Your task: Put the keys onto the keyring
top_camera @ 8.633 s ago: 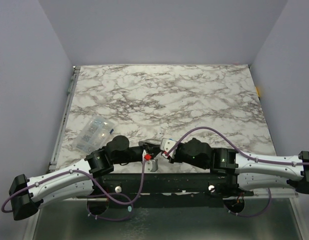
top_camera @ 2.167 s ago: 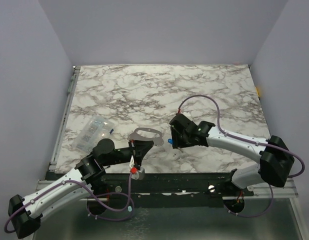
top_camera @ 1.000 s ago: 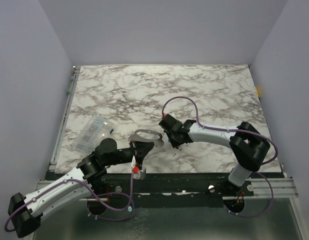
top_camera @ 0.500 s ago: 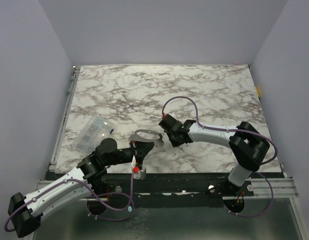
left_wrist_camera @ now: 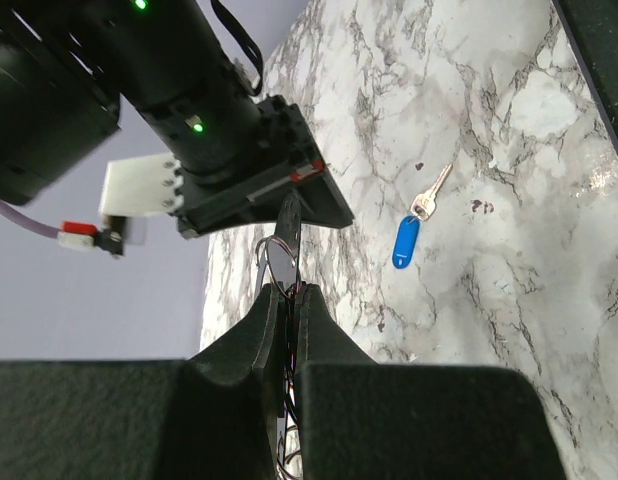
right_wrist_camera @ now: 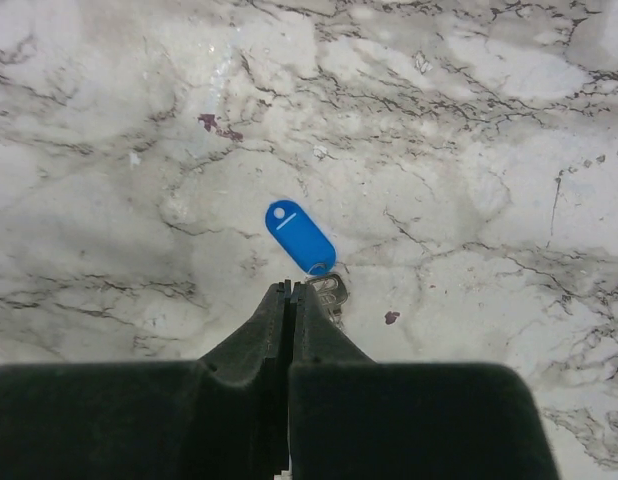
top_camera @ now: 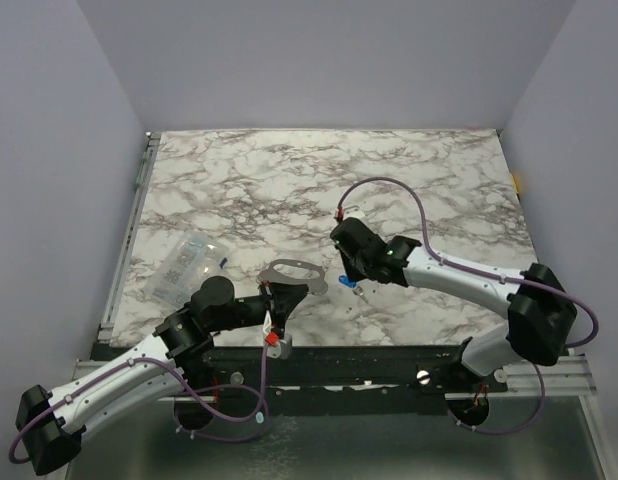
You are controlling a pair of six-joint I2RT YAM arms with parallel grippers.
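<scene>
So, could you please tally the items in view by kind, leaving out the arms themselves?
Blue key tag: 1
Silver key: 1
Keyring: 1
Clear plastic packet: 1
Total: 4

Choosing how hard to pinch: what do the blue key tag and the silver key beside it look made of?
The blue key tag: likely smooth plastic, going by its even saturated colour and soft sheen. The silver key: probably bare metal, pale grey with bright glints.
</scene>
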